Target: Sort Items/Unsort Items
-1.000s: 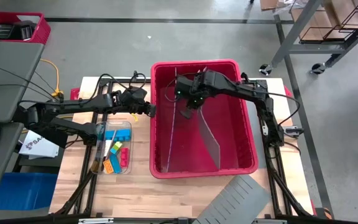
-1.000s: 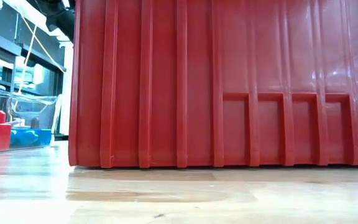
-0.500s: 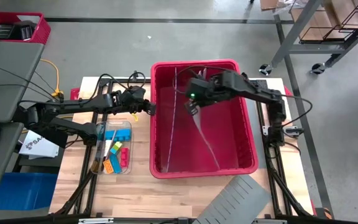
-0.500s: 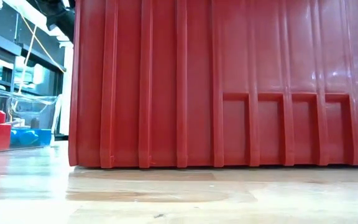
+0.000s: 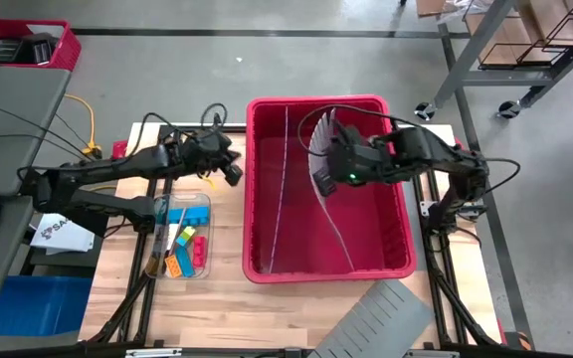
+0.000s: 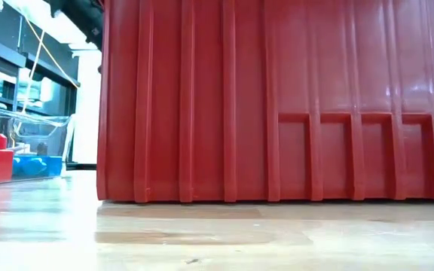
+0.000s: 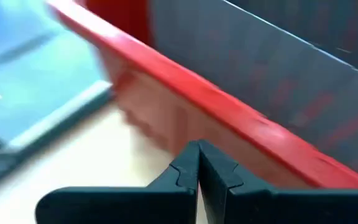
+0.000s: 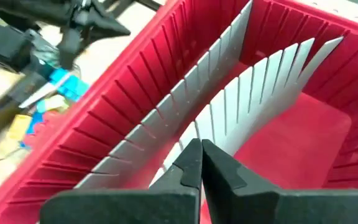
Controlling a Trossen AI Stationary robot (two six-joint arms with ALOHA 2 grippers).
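The items, coloured blocks, lie in a clear tray on the table, left of the red bin. The left gripper hangs beside the bin's left wall, fingers closed on nothing. The right gripper is over the bin by a bent grey divider, fingers closed and empty. A paper at the table's left edge bears letters partly hidden, beginning "SA".
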